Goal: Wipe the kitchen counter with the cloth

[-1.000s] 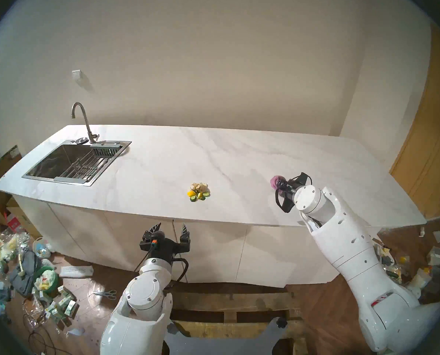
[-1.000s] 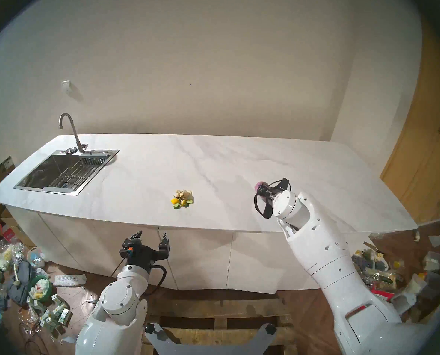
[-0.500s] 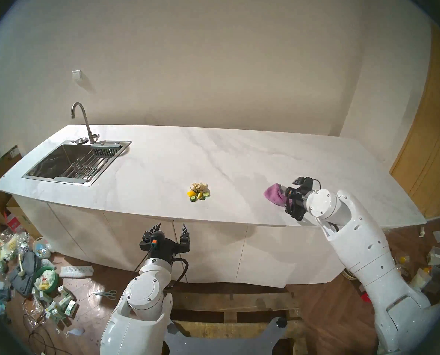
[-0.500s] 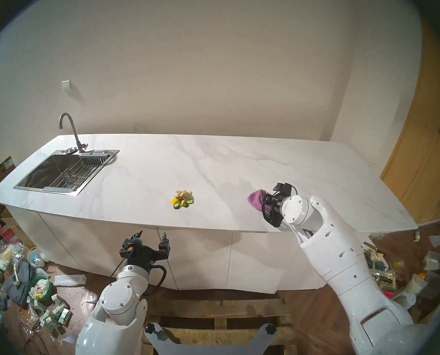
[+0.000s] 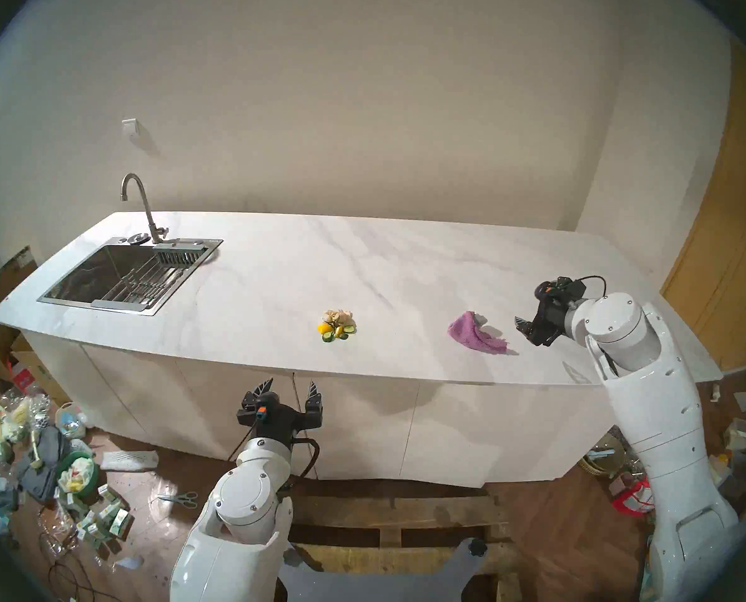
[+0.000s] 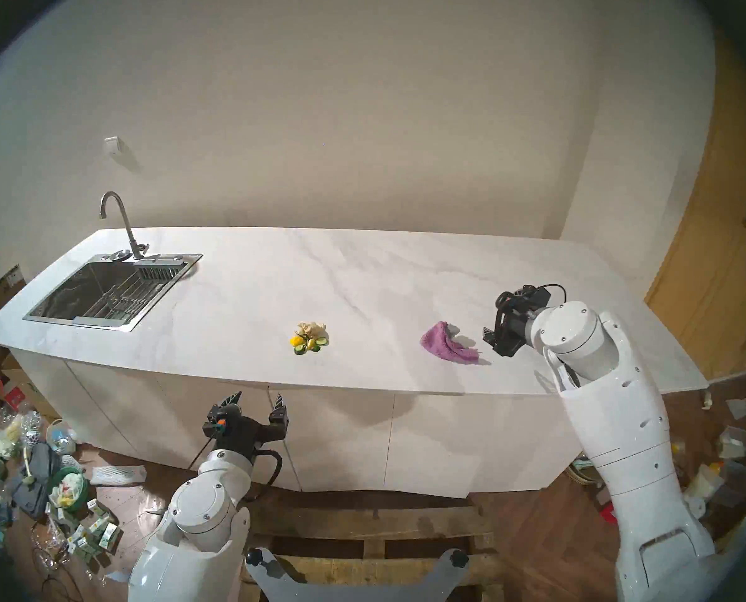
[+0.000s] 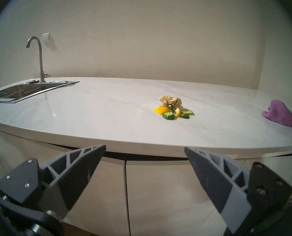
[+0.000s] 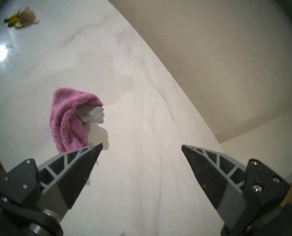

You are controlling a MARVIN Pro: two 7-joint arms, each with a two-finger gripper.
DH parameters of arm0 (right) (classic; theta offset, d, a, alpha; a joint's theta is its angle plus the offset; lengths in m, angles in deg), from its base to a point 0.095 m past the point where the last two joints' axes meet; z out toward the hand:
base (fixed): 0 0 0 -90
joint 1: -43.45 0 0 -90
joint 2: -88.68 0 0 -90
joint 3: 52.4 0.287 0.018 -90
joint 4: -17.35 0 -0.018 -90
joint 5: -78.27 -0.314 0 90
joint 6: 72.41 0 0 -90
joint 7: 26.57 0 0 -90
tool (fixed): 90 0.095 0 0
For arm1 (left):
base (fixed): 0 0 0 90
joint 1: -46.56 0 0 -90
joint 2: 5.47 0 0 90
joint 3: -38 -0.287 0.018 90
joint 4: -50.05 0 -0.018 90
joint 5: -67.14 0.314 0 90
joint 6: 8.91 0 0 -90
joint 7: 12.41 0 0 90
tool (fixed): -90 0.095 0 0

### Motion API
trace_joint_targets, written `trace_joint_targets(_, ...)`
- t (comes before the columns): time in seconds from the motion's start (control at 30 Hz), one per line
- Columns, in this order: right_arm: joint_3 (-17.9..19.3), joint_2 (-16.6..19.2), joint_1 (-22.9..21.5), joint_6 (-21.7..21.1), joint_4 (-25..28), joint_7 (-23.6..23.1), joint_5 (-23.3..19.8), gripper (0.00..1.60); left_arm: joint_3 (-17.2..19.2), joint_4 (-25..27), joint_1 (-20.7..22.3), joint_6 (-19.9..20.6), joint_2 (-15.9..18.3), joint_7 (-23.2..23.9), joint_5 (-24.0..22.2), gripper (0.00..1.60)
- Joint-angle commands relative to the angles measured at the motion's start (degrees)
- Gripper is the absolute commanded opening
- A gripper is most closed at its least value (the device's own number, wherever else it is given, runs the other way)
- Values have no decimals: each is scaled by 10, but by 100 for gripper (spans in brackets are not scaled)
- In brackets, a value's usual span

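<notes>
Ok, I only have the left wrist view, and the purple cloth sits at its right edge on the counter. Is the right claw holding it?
Observer: No. The right claw is open and empty, apart from the cloth, to its left in the head view.
Operator: Is the cloth spread flat?
Observer: No, the right wrist view shows it folded over, with a grey patch under the fold.
Operator: And where's the left claw against the counter?
Observer: The left claw sits open, just in front of and slightly above the front edge of the kitchen counter, before the cabinet fronts.
</notes>
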Motion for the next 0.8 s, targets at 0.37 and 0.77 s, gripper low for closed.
trace_joint_targets(0.37,183,-149,56,-5,104,112,-166,160,-1,18,2,-4,0,1,0,160)
trace_joint_targets(0.77,209,-191,89,75,118,151,-196,160,-1,20,1,-3,0,1,-1,160)
